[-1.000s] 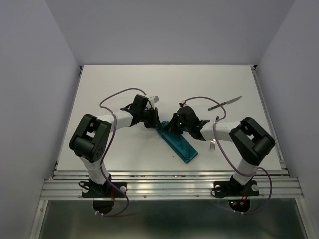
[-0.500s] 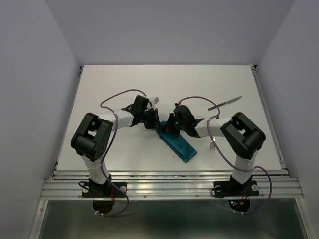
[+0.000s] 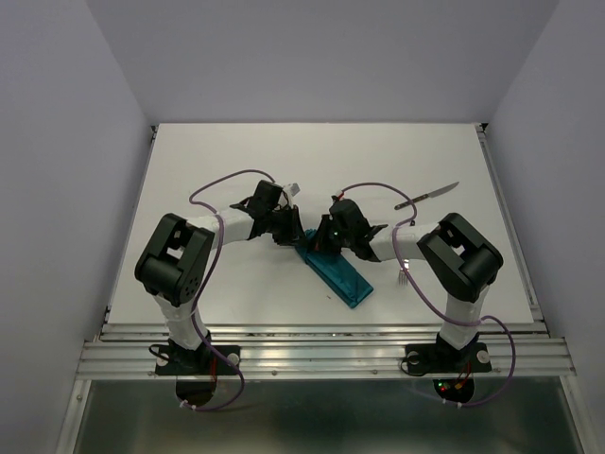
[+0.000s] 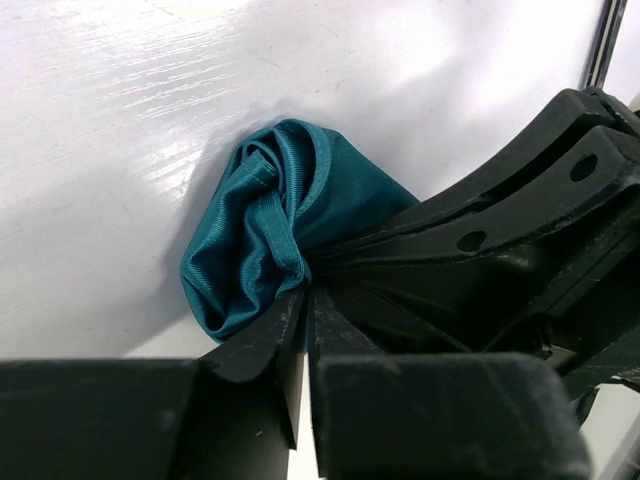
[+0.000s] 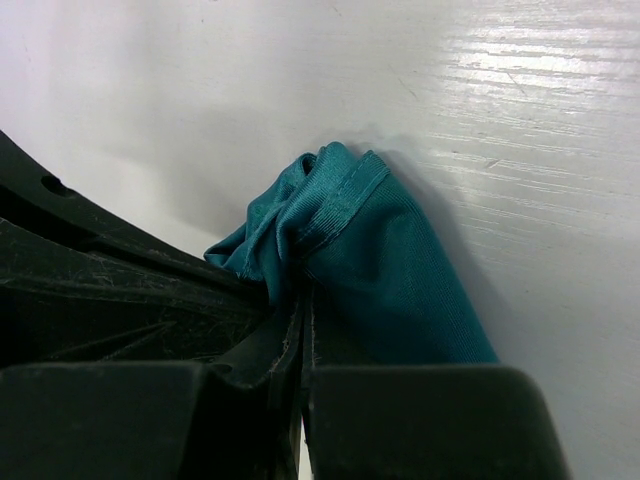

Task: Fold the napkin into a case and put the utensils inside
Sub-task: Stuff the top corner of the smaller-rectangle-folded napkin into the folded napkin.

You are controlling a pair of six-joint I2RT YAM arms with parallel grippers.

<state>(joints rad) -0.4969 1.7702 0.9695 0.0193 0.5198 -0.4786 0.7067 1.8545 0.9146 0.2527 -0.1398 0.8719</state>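
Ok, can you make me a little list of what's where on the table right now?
case: teal folded strip, lying slantwise mid-table, far end bunched
left tool: pinching that bunched end
right tool: pinching the same end from the other side
knife: far right of the table, outside the case
fork: near right, partly under the right arm, outside the case

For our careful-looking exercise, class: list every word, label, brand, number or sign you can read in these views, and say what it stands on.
None can be read in any view. The teal napkin is plain cloth; the knife, the fork and the white table show no print; the lights at the right arm's base are coloured dots, not characters.
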